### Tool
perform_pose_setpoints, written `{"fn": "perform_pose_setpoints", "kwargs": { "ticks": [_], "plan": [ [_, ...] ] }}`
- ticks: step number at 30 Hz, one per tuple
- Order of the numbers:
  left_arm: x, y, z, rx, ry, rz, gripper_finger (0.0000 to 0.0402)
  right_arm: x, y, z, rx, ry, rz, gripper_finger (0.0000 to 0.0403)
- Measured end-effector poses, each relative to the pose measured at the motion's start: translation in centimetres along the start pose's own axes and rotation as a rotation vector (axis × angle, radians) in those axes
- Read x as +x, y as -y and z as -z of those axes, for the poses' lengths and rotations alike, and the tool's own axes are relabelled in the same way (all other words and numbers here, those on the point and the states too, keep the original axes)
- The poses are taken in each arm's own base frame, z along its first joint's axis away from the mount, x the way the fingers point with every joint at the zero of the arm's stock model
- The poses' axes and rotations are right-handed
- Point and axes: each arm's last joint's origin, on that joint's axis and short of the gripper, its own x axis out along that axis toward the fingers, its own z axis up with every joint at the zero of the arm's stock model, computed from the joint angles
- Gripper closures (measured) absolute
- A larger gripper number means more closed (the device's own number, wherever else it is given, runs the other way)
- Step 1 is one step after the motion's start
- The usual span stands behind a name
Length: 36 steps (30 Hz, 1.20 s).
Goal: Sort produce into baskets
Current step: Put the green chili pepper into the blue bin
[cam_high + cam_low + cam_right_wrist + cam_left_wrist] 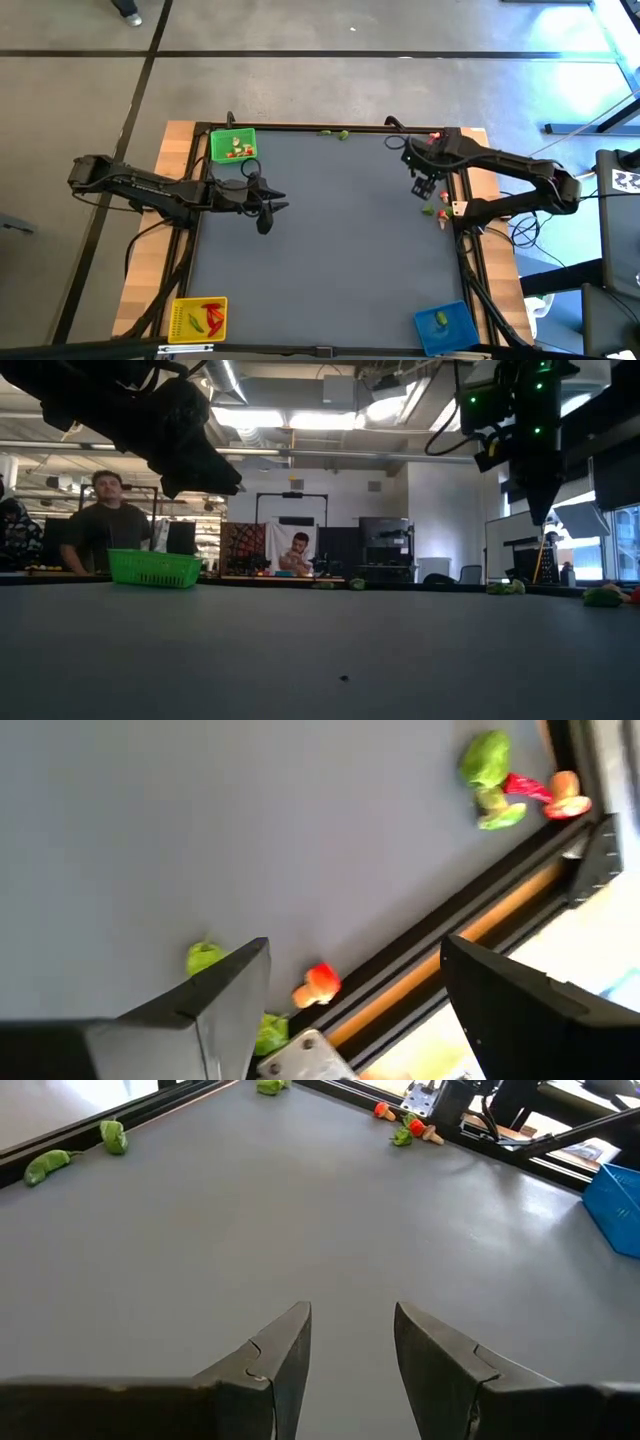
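Dark fingers of my right gripper (424, 187) stand spread wide and hold nothing, hanging above the table (330, 240) close to its right rail. Straight out from them, in my right wrist view, a red piece (321, 982) lies between the two fingers, just beside the rail, with a green piece (204, 958) at the edge of one finger and another green one (268, 1032) partly hidden under it. This cluster (436, 212) lies well below the gripper and off toward the near side, so I judge the coming move is a reach across and down with the red piece kept centred between the fingers and the rail kept clear. Farther along the same rail sits a second bunch (515, 788), green, red and pale. My left gripper (268, 206) waits partly open and empty near the green basket (232, 145), well apart from this produce, so the right arm is plainly the nearer. The yellow basket (200, 318) and blue basket (445, 327) sit at the near corners.
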Motion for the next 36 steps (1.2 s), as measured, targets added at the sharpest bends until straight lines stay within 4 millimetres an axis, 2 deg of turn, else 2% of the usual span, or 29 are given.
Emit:
{"fn": "perform_pose_setpoints", "kwargs": {
  "ticks": [11,24,36],
  "plan": [
    [0.0,-0.1,-0.1,0.000,0.021,-0.052,0.0261,0.6,0.2,-0.1,0.001,-0.020,0.019,0.0114],
    [0.0,-0.2,-0.1,0.011,0.026,-0.065,0.0260,6.4,-2.0,1.7,0.018,-0.211,-0.191,0.0114],
    [0.0,-0.3,-0.1,0.001,0.037,-0.089,0.0260,9.1,-3.1,1.9,0.009,-0.323,-0.259,0.0114]
  ]
}}
